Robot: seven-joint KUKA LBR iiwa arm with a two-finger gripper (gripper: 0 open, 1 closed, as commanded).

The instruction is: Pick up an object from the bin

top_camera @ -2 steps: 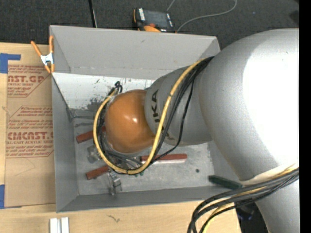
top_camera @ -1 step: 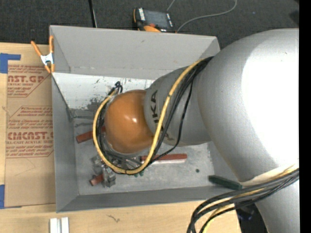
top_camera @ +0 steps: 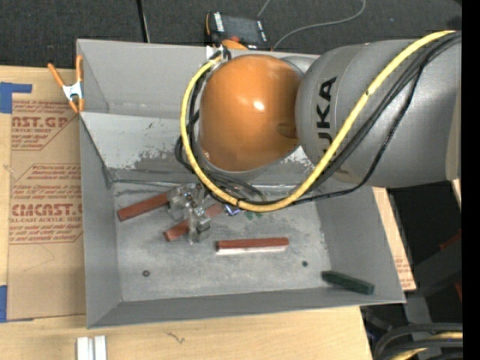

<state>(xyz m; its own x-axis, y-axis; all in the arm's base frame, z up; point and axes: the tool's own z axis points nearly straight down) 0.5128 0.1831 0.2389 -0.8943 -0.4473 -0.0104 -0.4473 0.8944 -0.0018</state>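
Note:
My gripper (top_camera: 192, 211) hangs below the orange dome, low over the bin's floor left of the middle. A short reddish-brown stick (top_camera: 177, 233) lies slanted right under it, its left end poking out at the lower left. Another reddish-brown stick (top_camera: 144, 208) lies just left of the gripper, tilted up to the right. A longer reddish-brown bar with a pale lower edge (top_camera: 251, 244) lies flat a little to the right and nearer the front.
A dark green flat piece (top_camera: 347, 282) rests by the bin's front right corner. Two small dark specks (top_camera: 146, 274) sit on the floor near the front. The arm and its orange dome cover the back middle and right of the bin.

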